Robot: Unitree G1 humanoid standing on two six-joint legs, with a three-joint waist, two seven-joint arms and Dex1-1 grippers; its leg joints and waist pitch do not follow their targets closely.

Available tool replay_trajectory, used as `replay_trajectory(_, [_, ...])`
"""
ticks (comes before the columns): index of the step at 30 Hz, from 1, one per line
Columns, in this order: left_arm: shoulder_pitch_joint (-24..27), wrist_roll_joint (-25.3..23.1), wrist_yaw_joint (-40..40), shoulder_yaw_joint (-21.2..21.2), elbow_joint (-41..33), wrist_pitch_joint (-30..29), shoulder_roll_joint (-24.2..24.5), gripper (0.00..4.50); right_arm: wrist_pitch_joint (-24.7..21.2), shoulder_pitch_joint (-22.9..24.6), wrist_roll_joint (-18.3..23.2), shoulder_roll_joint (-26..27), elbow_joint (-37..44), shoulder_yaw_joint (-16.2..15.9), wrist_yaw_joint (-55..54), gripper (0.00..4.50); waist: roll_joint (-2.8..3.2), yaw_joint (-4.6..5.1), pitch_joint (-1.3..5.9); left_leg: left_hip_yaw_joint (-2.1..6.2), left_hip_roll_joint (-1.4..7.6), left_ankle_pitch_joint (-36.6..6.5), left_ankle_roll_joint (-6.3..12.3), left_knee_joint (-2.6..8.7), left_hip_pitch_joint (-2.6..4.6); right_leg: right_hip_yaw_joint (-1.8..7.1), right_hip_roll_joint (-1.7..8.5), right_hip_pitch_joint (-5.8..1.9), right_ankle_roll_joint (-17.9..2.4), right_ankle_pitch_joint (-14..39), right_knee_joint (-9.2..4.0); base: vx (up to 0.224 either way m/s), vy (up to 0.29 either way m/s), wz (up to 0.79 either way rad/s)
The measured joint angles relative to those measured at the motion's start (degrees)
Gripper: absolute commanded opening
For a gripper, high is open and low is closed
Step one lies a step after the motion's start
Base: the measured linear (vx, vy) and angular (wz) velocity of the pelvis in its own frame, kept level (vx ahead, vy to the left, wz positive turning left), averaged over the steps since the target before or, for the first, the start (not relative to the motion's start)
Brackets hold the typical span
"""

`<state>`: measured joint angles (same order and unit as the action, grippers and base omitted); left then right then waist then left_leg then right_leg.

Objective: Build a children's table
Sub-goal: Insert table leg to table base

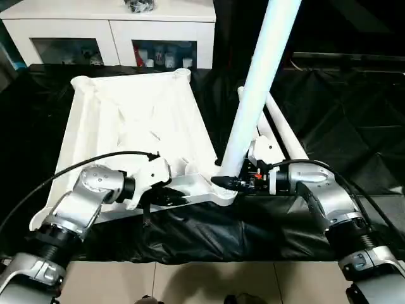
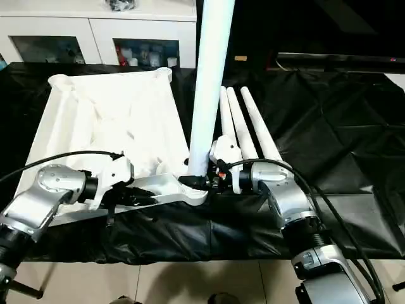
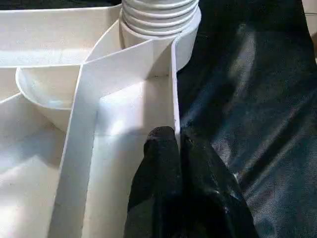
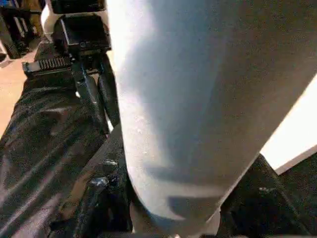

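Black-draped table (image 2: 354, 158) carries tabletop (image 2: 107, 120), three loose legs (image 2: 250, 123)

Upright leg (image 1: 256, 95) in tabletop's (image 1: 120, 120) near-right socket.

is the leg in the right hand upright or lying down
Upright: the leg rises from the tabletop's near corner socket, gripped by the right hand, leaning slightly.

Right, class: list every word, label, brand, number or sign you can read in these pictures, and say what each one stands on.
None can be read.
Tabletop: plain white, no print.
Upright leg and the legs lying on the black cloth: no markings.
Right gripper: a small red spot beside it, no legible text.
Cabinet: items behind its glass doors are too small and blurred to read.
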<state>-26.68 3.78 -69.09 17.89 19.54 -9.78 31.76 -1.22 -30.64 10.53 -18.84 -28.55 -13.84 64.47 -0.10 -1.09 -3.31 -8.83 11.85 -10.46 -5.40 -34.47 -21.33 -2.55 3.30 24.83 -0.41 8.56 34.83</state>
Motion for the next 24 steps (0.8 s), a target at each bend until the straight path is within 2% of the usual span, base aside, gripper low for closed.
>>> replay_trajectory(7, [0.0, -0.1, 3.4, -1.2, 0.1, -1.6, -0.6, 0.00, 1.5, -2.6, -0.6, 2.7, -4.8, 0.8, -4.8, 1.90, -0.06, 0.26, -0.41, 0.03, -0.01, 0.0, 0.00, 0.09, 0.13, -0.01, -0.01, 0.00, 0.0, 0.0, 0.00, 0.000, 0.000, 0.00])
replay_trajectory(10, [0.1, -0.1, 7.5, -2.9, -0.4, -4.5, -2.5, 0.00, 1.8, -5.0, -1.6, 5.2, -8.8, 2.1, -10.9, 1.90, -0.28, 1.05, -0.90, 0.13, -0.01, 0.0, 0.00, 0.07, 0.18, -0.01, 0.01, 0.06, 0.0, 0.0, -0.02, 0.000, 0.000, 0.00])
replay_trajectory(12, [1.1, -0.1, 12.4, -4.4, -3.2, -8.2, -4.5, 0.00, 1.5, -7.8, -1.7, 7.7, -12.9, 3.6, -17.4, 1.90, -0.16, 1.89, -1.37, 0.36, 0.00, 0.0, -0.01, 0.08, 0.12, -0.32, 0.01, 0.11, 0.0, 0.0, -0.44, 0.000, 0.000, 0.00])
replay_trajectory(16, [2.5, -0.3, 18.4, -4.7, -7.5, -12.6, -7.1, 0.00, 1.4, -9.8, -1.8, 9.7, -16.2, 5.1, -23.0, 1.90, -0.04, 2.50, -1.49, 0.52, 0.03, 0.0, -0.01, 0.10, -0.09, -0.78, 0.09, 0.14, -0.4, -0.2, -0.87, 0.000, 0.000, 0.00])
replay_trajectory(17, [3.3, -1.2, 20.8, -5.0, -9.6, -14.5, -8.2, 0.00, 1.4, -10.5, -1.8, 10.3, -17.3, 5.7, -24.6, 1.90, -0.04, 2.48, -1.49, 0.50, 0.03, 0.0, -0.01, 0.10, -0.07, -0.80, 0.11, 0.12, -0.6, -0.3, -0.85, 0.000, 0.000, 0.00])
replay_trajectory(19, [5.9, -4.2, 29.5, -6.5, -15.6, -21.4, -14.5, 0.00, 1.4, -12.6, -1.8, 12.0, -20.5, 7.3, -29.5, 1.90, -0.04, 2.48, -1.49, 0.37, 0.06, 0.0, -0.03, 0.09, -0.05, -0.85, 0.13, 0.14, -0.6, -0.4, -0.83, 0.000, 0.000, 0.00])
replay_trajectory(21, [7.1, -5.7, 34.9, -5.6, -18.9, -25.2, -19.3, 0.00, 1.6, -13.8, -2.2, 12.5, -21.9, 8.1, -32.2, 1.90, -0.11, 2.50, -1.47, 0.19, 0.07, -0.2, -0.20, 0.19, -0.05, -0.86, 0.13, 0.17, -0.6, -0.4, -0.86, 0.028, 0.001, 0.00])
replay_trajectory(24, [8.0, -6.0, 39.4, -5.1, -20.1, -25.7, -22.0, 0.00, 1.8, -14.3, -2.7, 12.8, -22.4, 8.5, -33.9, 1.90, 0.00, 2.00, -1.41, 0.18, 0.05, -0.2, -0.22, 0.72, 0.08, -1.03, 0.09, 0.18, -0.8, -0.4, -0.84, 0.055, -0.013, 0.03])
